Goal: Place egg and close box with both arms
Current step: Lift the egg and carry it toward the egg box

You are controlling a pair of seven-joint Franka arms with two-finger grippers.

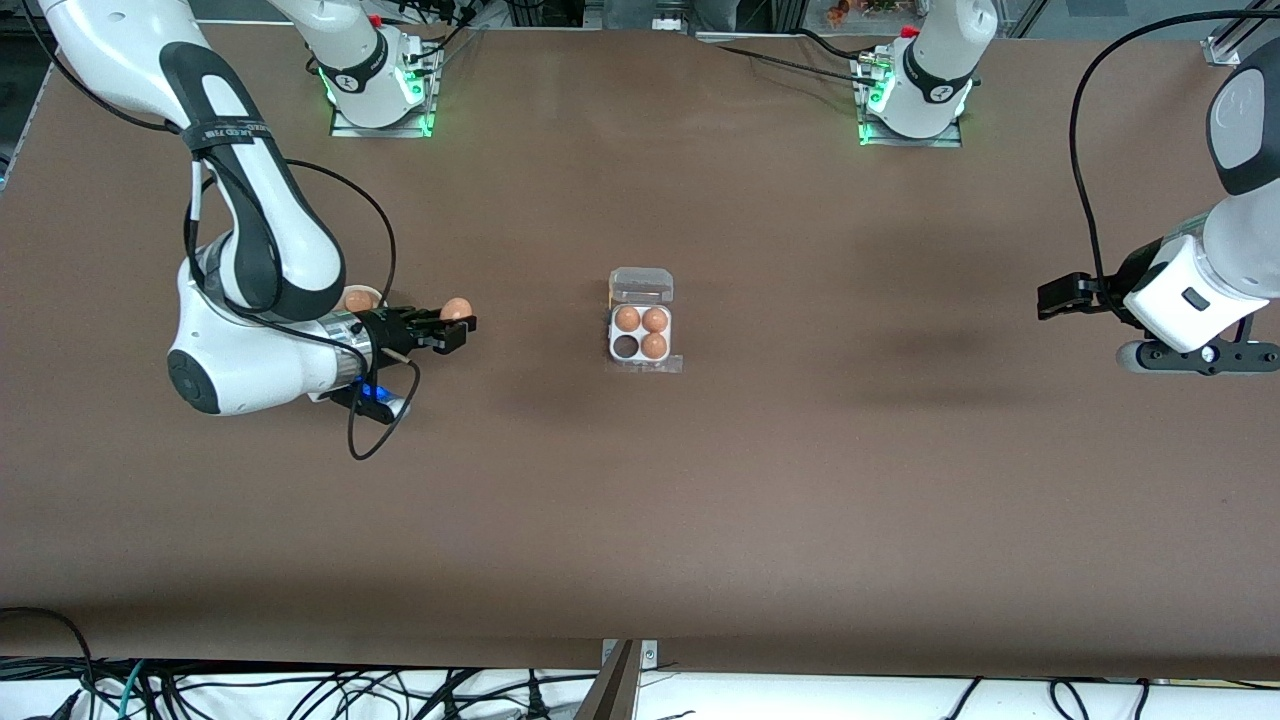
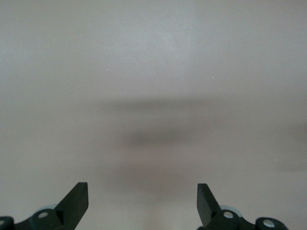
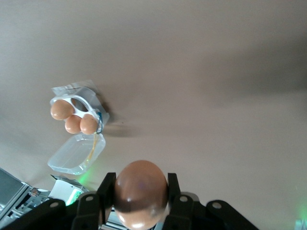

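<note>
The egg [image 1: 456, 308] sits pinched in my right gripper [image 1: 452, 328], up over the bench [image 1: 640, 520] toward the right arm's end. The box [image 1: 641, 334] lies mid-bench, lid open, three eggs inside, one cell bare. My left gripper [image 1: 1062, 297] waits spread over bare bench.

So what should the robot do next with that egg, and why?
Probably carry the egg over to the box and stop above its one empty cell. The right end effector is shut on the egg, up over the table toward the right arm's end. The box lid lies open and three cells hold eggs. The left end effector waits open.
</note>
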